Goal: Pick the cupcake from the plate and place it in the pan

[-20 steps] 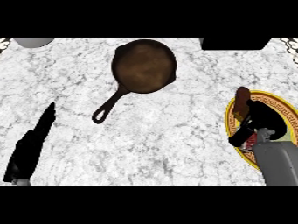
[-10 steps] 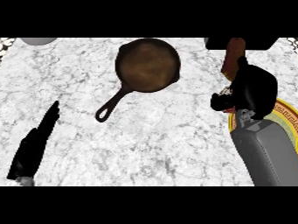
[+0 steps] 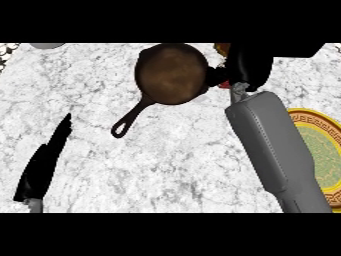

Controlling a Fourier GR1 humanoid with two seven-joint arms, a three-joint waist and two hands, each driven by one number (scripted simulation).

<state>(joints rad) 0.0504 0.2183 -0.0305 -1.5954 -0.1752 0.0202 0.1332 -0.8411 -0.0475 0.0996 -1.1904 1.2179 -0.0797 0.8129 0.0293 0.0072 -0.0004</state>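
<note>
The marble desk (image 3: 173, 165) ran off every edge. The right forearm (image 3: 276, 150) crossed over the plate (image 3: 328, 150), hiding its left part. The pan (image 3: 173, 72) lay empty, handle pointing lower left. The right hand (image 3: 248, 67), beside the pan's right rim, was curled round the cupcake (image 3: 222, 49), mostly hidden, only a sliver showing. The left hand (image 3: 44, 165) rested at the lower left, fingers straight.

Bare bench (image 3: 180, 165) lies open between the left robot hand (image 3: 44, 162) and right forearm (image 3: 272, 150); the pan (image 3: 173, 74) blocks the far middle.
</note>
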